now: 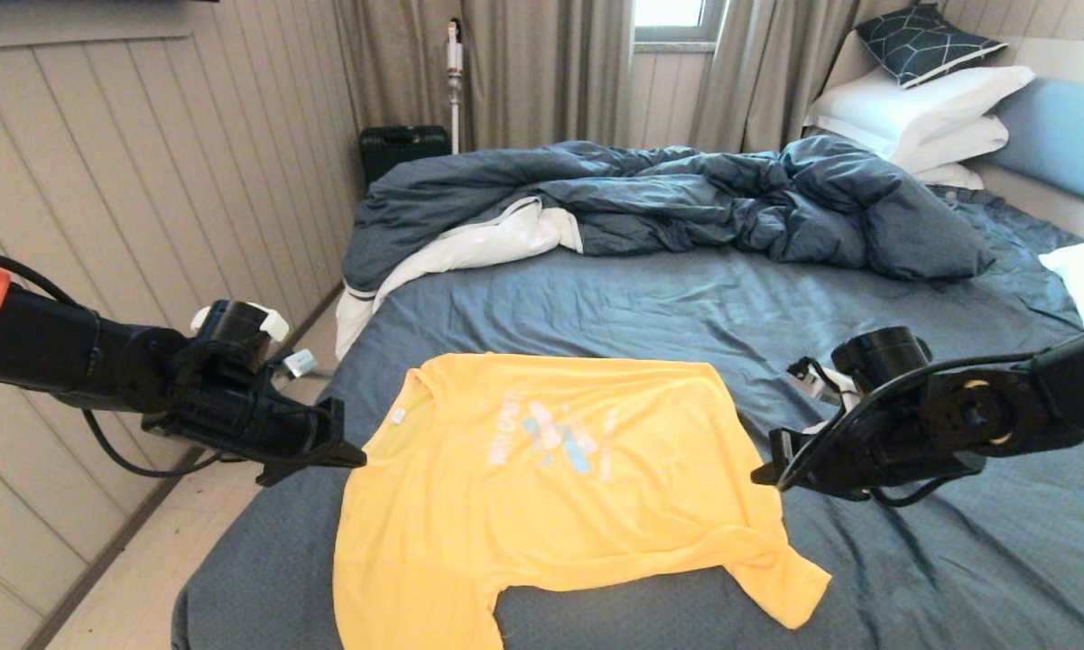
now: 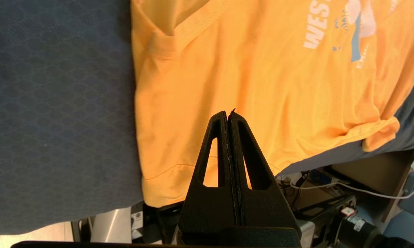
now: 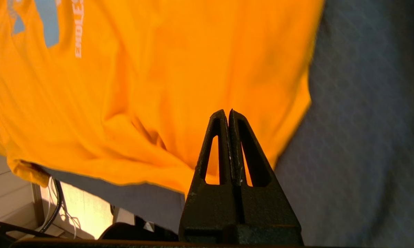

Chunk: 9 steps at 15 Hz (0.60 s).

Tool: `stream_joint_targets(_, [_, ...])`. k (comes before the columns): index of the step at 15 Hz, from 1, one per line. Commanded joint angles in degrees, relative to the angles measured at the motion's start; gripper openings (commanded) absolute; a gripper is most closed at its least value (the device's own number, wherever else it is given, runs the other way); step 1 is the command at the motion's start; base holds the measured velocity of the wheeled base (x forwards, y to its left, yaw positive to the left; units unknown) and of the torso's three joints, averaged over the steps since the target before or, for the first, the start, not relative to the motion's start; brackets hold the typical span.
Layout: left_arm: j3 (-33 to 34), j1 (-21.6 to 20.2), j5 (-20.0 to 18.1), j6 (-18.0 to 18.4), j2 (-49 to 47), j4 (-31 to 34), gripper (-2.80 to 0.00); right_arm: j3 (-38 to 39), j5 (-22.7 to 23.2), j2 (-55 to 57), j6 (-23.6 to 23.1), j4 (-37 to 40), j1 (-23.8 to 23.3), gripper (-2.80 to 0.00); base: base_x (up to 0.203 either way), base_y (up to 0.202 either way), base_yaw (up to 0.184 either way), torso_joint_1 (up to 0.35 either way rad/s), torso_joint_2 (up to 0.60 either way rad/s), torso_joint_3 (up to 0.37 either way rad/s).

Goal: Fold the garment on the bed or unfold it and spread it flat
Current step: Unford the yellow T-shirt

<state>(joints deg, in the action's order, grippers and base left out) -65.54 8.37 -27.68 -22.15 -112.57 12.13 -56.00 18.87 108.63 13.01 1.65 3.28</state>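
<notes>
The garment point(image 1: 542, 487) is thin, smooth knit cloth with a matt yellow face, a stitched hem and flat printed lettering, lying softly creased on the bed point(image 1: 957, 560), whose slate-blue sheet is matt woven cloth with a faint honeycomb pattern. At twelve o'clock from the shirt the duvet point(image 1: 686, 199) is rumpled dark cloth with a slight sheen and a smooth white lining. The left gripper point(image 2: 228, 114) and right gripper point(image 3: 226, 113) look like matt black plastic with a finely grainy surface.
</notes>
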Motion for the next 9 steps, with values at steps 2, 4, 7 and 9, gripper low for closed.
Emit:
stream_joint_targets(2, [-0.3,1.13,-0.18,-0.17,-1.12,0.0,-2.8,3.63,0.11,-4.37,0.13,0.02,1.24,-2.8,0.0,0.0,0.0,0.0,0.0,0.0])
stream_joint_targets(4, [-1.99,1.45,1.14,-0.22,-2.86,-0.47,-2.8,6.28,0.11,-7.07,0.15,0.02,2.38,-2.8,0.0,0.0,0.0,0.0,0.0,0.0])
stream_joint_targets(7, [-5.37,2.63,7.34,-3.17,-5.05,-0.19,-2.8,8.92,0.11,-9.92,0.94,0.31,2.46,0.0,0.0,0.0,0.0,0.0,0.0,0.0])
stream_joint_targets(9, [-5.78,2.8,7.73,-5.65,-4.88,0.17,-2.8,9.23,0.11,-11.34,3.52,4.94,2.27,0.0,0.0,0.0,0.0,0.0,0.0,0.0])
